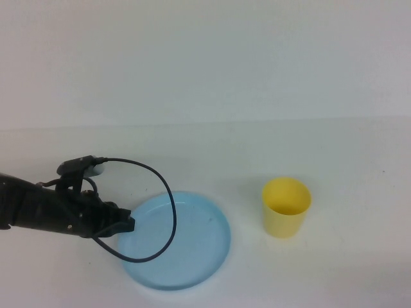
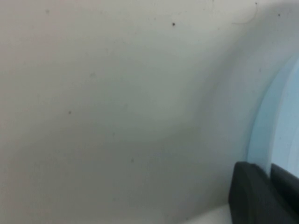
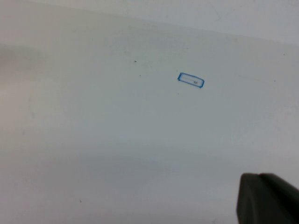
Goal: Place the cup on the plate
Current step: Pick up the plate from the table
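Note:
The yellow cup (image 1: 286, 206) stands upright on the white table, to the right of the light blue plate (image 1: 192, 253) and apart from it. My left gripper (image 1: 130, 224) lies low at the plate's left edge. In the left wrist view its dark fingers (image 2: 252, 193) are close together over the plate's rim (image 2: 261, 130), gripping it. My right gripper (image 3: 261, 176) is out of the high view. Its wrist view shows only its dark tip over bare table, far from the cup.
A black cable (image 1: 172, 212) loops from the left arm over the left part of the plate. A small blue rectangle mark (image 3: 190, 80) is on the table in the right wrist view. The white table runs back to a pale wall.

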`<act>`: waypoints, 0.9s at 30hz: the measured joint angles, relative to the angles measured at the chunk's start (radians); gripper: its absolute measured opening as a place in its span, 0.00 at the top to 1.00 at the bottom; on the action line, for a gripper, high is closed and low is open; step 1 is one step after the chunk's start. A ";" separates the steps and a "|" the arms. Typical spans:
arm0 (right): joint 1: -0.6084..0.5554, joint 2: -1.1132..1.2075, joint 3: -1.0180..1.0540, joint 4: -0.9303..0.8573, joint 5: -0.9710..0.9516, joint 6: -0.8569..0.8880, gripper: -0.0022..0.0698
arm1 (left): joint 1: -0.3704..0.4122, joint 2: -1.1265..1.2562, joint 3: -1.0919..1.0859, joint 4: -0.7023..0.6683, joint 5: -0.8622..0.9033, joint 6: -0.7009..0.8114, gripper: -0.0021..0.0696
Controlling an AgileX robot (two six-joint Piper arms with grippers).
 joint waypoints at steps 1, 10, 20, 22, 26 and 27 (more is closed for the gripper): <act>0.000 0.000 0.000 0.000 0.000 0.000 0.97 | 0.000 0.000 0.000 -0.002 0.003 0.000 0.96; 0.000 0.000 0.000 0.000 0.000 0.000 0.97 | -0.004 0.002 -0.008 -0.097 0.011 0.039 0.96; 0.000 0.000 0.000 0.000 0.000 0.000 0.97 | -0.115 0.002 -0.141 0.033 -0.027 -0.097 0.96; 0.000 0.000 0.000 0.000 0.000 0.000 0.97 | -0.135 0.002 -0.164 0.101 -0.046 -0.156 0.96; 0.000 0.000 0.000 0.000 0.000 0.000 0.97 | -0.151 0.002 -0.199 0.148 -0.060 -0.206 0.96; 0.000 0.000 0.000 0.000 0.000 0.000 0.97 | -0.151 0.003 -0.207 0.148 -0.060 -0.211 0.96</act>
